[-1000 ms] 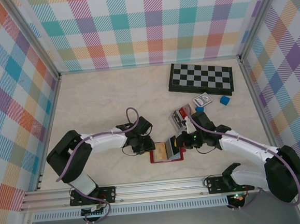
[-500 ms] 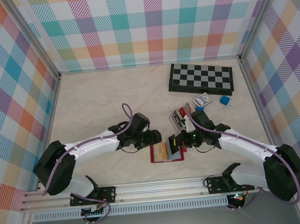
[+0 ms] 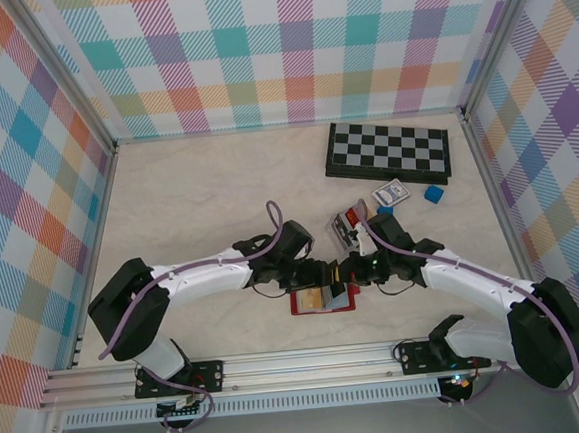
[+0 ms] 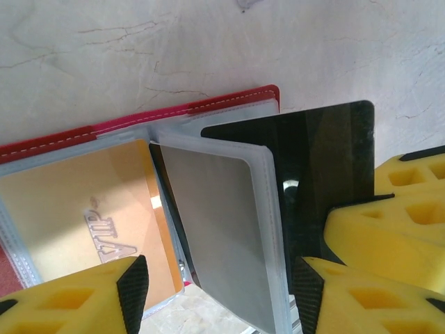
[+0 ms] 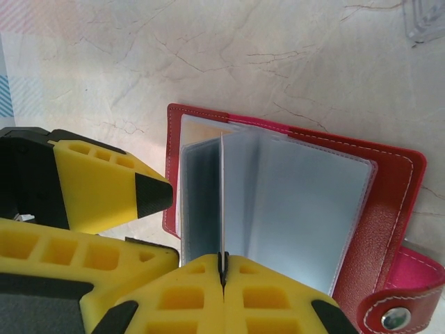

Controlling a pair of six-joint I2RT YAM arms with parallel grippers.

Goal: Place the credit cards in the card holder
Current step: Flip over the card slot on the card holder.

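Red holder (image 3: 321, 300) is lying open on the table (image 3: 198, 204) near the arm bases, with a gold card (image 4: 76, 216) sitting in one pocket. Your left fingers (image 4: 76, 299) are hanging spread around a grey sleeve (image 4: 222, 229), gripping nothing. Your right fingers (image 5: 181, 292) are pinching shut on an upright black card.

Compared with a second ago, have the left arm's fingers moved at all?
Yes. The left fingers have slid right, from left of the red card holder to over its middle, nearly meeting the right fingers.
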